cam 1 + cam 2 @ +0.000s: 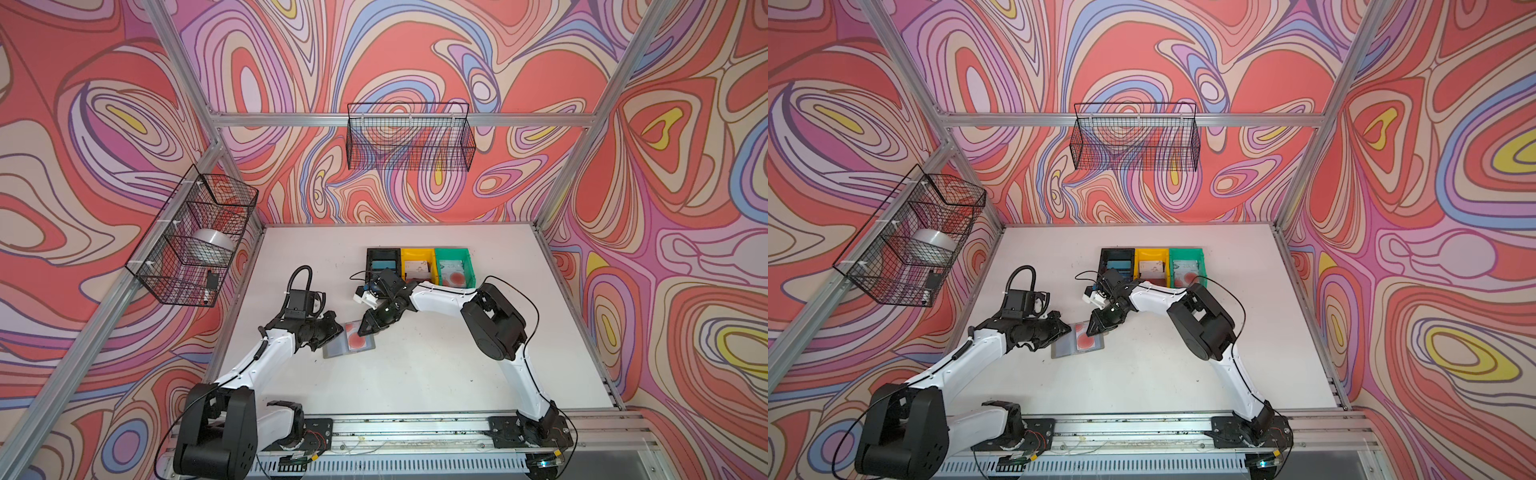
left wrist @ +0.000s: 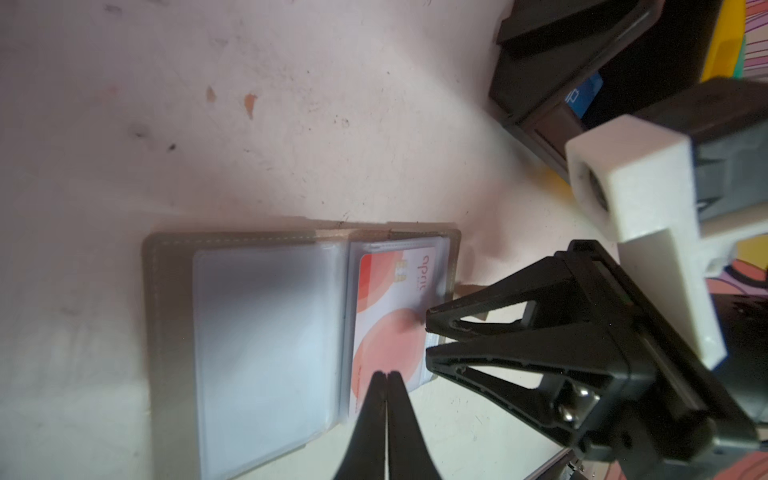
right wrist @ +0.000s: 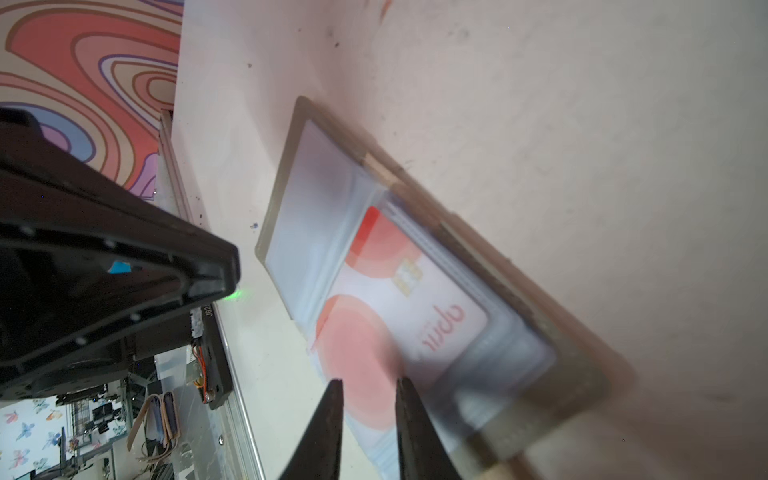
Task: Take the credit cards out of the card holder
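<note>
The holder [image 1: 333, 350] lies open on the surface [image 1: 415, 374]; the card [image 2: 390, 316] sits in the half nearer your right gripper [image 2: 429, 338], whose jaws stand narrowly astride its outer long edge, grip unclear; left gripper [image 2: 385, 375], closed, tips over the card.

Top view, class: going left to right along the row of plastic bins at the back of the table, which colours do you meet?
black bin → yellow bin → green bin

light: bright, even | top views: edges warped | wrist views: blurred, perhaps motion
</note>
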